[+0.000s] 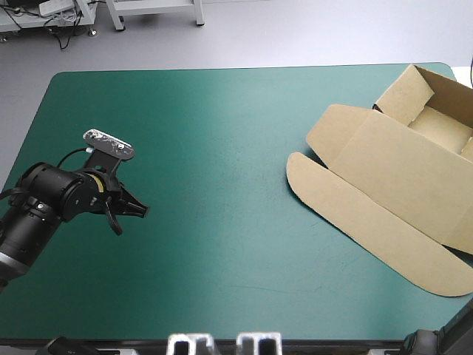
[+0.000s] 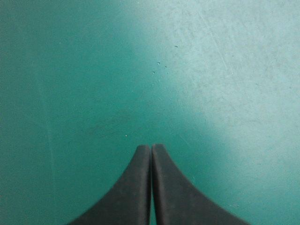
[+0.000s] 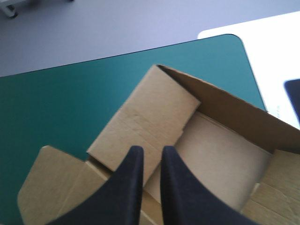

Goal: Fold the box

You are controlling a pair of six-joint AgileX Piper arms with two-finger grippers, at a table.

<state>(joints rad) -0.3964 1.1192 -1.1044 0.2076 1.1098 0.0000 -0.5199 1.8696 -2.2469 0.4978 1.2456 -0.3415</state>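
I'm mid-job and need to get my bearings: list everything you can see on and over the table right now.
box: one, brown, on the table's right side; its tray has raised walls and sits at the far right corner, and its lid lies flat, reaching toward the near edge.
table: one, teal-green cover, bare across the middle and left.
left gripper: one, black, fingers shut, over bare cover on the table's left side, far from the box.
right gripper: one, black, fingers a little apart with nothing between them, above the box at the tray's raised inner wall.
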